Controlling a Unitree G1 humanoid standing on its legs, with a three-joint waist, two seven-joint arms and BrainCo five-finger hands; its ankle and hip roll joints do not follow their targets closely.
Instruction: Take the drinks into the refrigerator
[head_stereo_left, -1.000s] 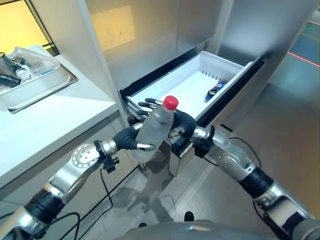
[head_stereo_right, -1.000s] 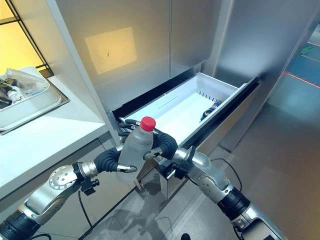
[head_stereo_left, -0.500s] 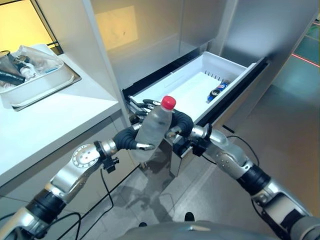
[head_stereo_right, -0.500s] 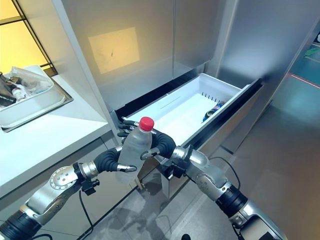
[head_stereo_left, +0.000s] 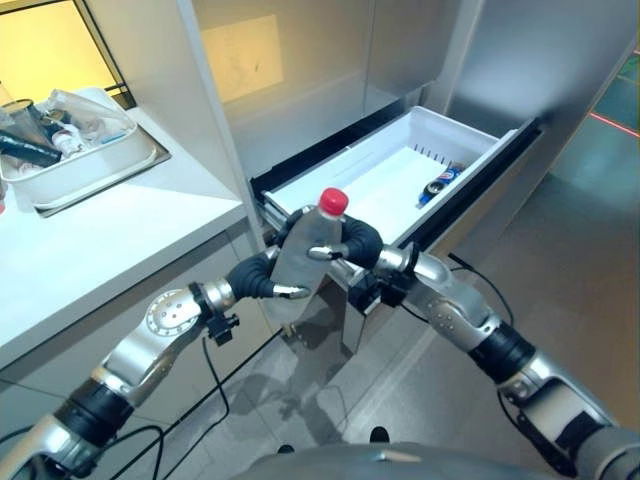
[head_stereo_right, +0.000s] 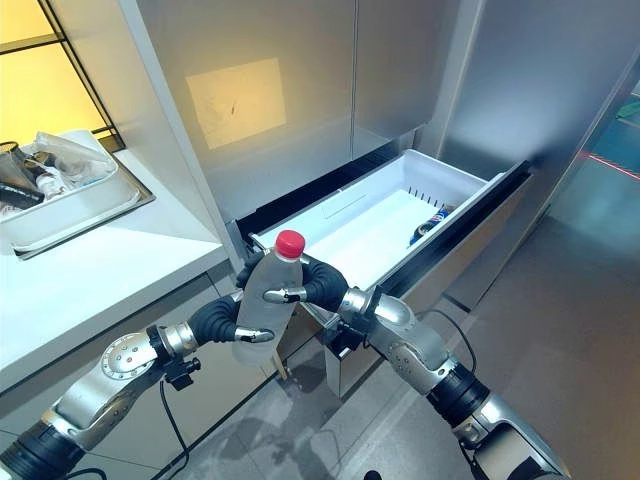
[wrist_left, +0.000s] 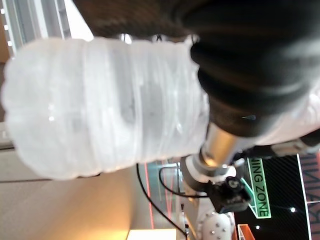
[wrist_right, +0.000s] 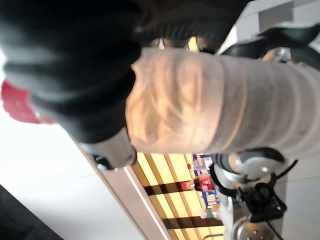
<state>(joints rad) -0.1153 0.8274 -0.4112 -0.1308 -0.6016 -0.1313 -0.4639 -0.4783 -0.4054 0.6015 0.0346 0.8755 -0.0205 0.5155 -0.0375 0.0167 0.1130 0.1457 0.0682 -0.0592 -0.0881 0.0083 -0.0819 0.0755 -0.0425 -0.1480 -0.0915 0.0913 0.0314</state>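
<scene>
A clear plastic bottle (head_stereo_left: 306, 254) with a red cap (head_stereo_left: 332, 200) stands almost upright between my two hands, in front of the near corner of the open white refrigerator drawer (head_stereo_left: 470, 133). My left hand (head_stereo_left: 258, 277) is curled round its lower body; the ribbed bottle (wrist_left: 105, 105) lies right against that palm in the left wrist view. My right hand (head_stereo_left: 352, 243) wraps its upper part from the far side, the bottle (wrist_right: 220, 107) pressed to the dark cover in the right wrist view. A dark blue drink bottle (head_stereo_left: 438, 183) lies inside the drawer near its far end.
A white counter (head_stereo_left: 90, 250) stretches along the left, carrying a white plastic tub full of several packets and bottles. Grey refrigerator panels (head_stereo_left: 320, 60) rise behind the drawer. Grey floor (head_stereo_left: 560, 260) lies to the right of the drawer front.
The camera has shifted a little. My right hand has closed round the top of the bottle, which now stands slightly closer to the drawer's corner.
</scene>
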